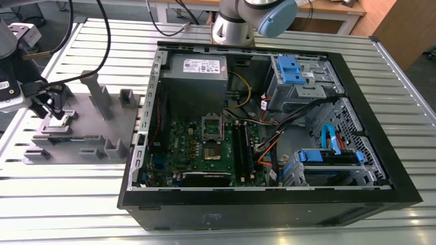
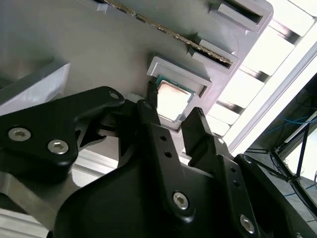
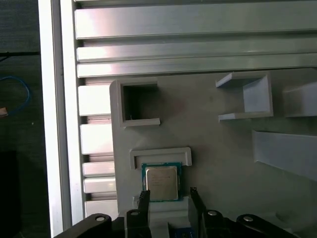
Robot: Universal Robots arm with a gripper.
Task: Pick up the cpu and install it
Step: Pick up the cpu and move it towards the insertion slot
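- The gripper [image 3: 168, 197] is seen low over a grey holder plate [image 1: 102, 133], which lies on a slatted metal table [image 1: 68, 204] at the exterior view's left.
- The fingers [image 2: 148, 111] are held apart, spread to roughly the width of the cpu [image 3: 161, 182], and nothing is gripped between them.
- The cpu is found lying flat, silver top up, in a shallow seat of the holder plate, with one edge set against a raised lip [image 3: 161, 156].
- In both wrist views the fingertips are placed at the chip's near edge, one to either side; whether it is touched cannot be told.
- A long green memory stick [image 1: 68, 138] is laid on edge in a slot of the same plate, near the chip.
- An open computer case [image 1: 272, 204] is set on its side just beside the plate, at the exterior view's right.
- Inside it a green circuit board [image 1: 197, 148] is exposed, with a dark framed socket [image 1: 212, 126] near its middle, well apart from the gripper.
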